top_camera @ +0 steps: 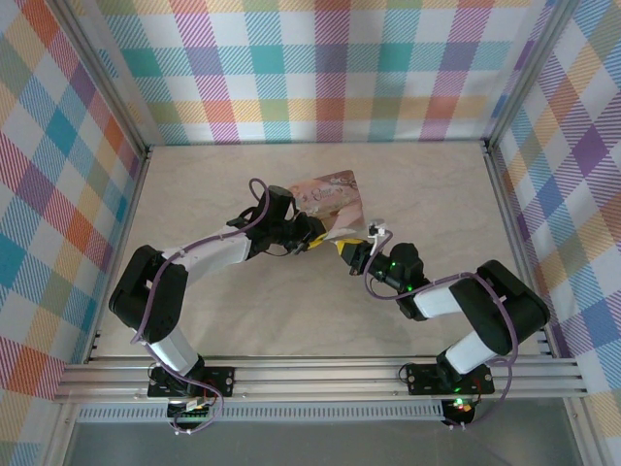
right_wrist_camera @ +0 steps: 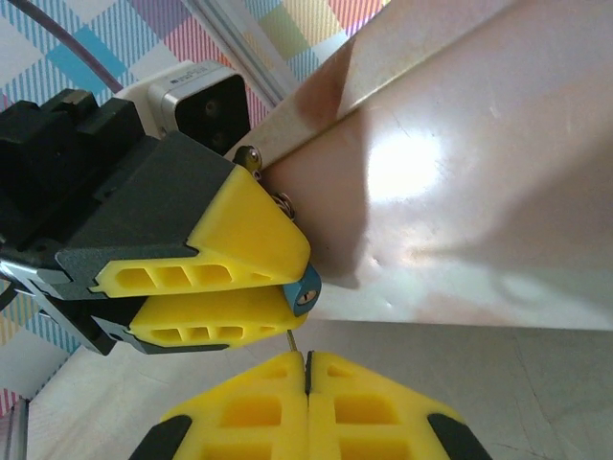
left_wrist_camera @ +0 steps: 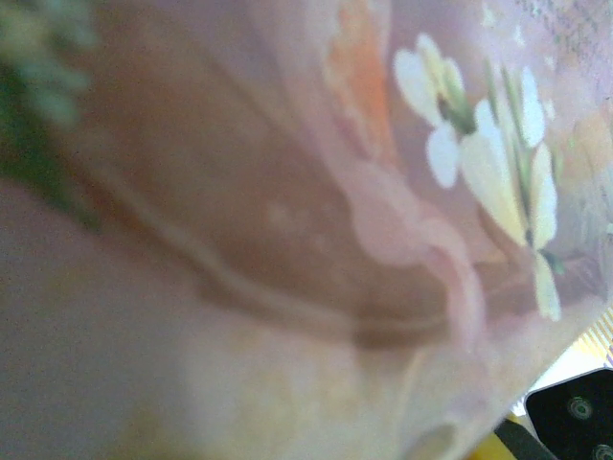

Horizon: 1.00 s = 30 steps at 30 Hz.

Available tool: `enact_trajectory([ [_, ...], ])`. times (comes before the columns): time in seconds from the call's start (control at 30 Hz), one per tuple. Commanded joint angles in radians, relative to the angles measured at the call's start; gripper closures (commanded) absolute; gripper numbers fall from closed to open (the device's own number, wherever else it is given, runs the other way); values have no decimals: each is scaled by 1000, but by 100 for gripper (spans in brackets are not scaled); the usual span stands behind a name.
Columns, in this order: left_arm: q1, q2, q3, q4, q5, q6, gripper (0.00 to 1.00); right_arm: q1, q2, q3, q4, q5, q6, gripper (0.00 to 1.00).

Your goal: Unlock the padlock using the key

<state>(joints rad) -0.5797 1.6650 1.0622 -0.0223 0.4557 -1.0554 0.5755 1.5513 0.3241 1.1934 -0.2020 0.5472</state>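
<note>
At the tin's near edge, seen from the top camera, the two grippers meet tip to tip above the table. The left gripper lies against the tin's near left corner and the right gripper sits just in front of the tin's near right corner.

The right wrist view shows the left gripper nearly closed, its yellow fingers pinching the padlock. Only the padlock's blue end with the keyhole sticks out past the fingertips, just beside the tin's glossy pink wall; I cannot tell whether the two touch.

Below it, the right gripper is fully closed, pads pressed together on the key. The key's thin shaft pokes up from the seam and tilts slightly left. Its tip is just under the padlock's keyhole face, very near it, but contact cannot be made out.

The left wrist camera is pressed close to the tin's lid, showing blurred white flowers on pink.
</note>
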Motion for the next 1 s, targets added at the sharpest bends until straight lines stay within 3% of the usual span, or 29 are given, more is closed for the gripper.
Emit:
enact_trajectory([
  [0.0,10,-49,-6,55,62,-21,93,-3,24,-10,88,-2,23,100],
  [0.97,14,-53,-15,42,75,-23,94,-3,152,44,213,-44,81,100],
])
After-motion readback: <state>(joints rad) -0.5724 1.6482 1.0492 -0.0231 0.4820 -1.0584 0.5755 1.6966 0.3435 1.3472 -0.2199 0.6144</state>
